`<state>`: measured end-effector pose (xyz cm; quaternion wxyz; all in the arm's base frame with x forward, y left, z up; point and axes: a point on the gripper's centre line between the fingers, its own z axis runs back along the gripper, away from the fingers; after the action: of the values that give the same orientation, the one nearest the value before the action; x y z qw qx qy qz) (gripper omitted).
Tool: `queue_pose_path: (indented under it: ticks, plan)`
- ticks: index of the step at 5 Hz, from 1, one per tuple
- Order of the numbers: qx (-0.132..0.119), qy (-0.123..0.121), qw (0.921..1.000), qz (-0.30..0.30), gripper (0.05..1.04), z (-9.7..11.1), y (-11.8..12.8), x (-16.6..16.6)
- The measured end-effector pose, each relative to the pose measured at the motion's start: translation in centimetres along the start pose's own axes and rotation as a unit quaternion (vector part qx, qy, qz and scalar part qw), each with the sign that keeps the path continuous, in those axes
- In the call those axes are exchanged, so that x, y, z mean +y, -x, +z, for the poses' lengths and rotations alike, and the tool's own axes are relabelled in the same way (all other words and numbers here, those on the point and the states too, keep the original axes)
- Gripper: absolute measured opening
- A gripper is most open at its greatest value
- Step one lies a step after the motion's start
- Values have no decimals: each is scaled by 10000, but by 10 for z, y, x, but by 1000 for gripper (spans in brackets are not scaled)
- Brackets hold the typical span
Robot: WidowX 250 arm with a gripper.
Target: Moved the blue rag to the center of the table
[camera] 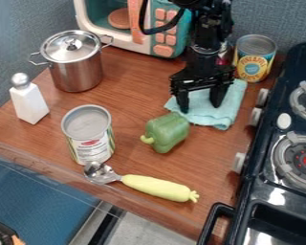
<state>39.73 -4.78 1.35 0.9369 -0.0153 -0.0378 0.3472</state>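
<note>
Blue rag (227,113) lies off-centre, between pepper (168,132) and yellow can (254,58). Claw (201,101) stands open over it, fingers apart. Assessment: placement unmet; grasping, moving to the table's (133,107) centre and release outstanding.

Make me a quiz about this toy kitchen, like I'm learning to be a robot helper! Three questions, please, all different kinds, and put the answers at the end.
1. True or false: the silver pot has its lid on.
2. Pick one. Which thing is the black tool at?
A) the stove
B) the blue rag
C) the toy microwave
3. Fill in the colour: the spoon has a ____ handle.

Key: 1. True. 2. B. 3. Yellow.
</note>
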Motion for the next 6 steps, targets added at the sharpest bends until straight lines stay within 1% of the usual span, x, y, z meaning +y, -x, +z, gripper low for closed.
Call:
queue_pose_path:
  ticks: [1,2,3,4,5,6]
  plan:
    - [-41,-67,10000,-15,999,-2,-1,3]
    - [-207,-275,9993,117,1000,-3,-9,31]
    - [-375,-547,9970,396,1001,0,-25,69]
    - [-538,-830,9926,710,1001,2,-42,108]
    - [-650,-1040,9889,837,1001,5,-48,133]
    - [-708,-1214,9864,852,1001,7,-46,149]
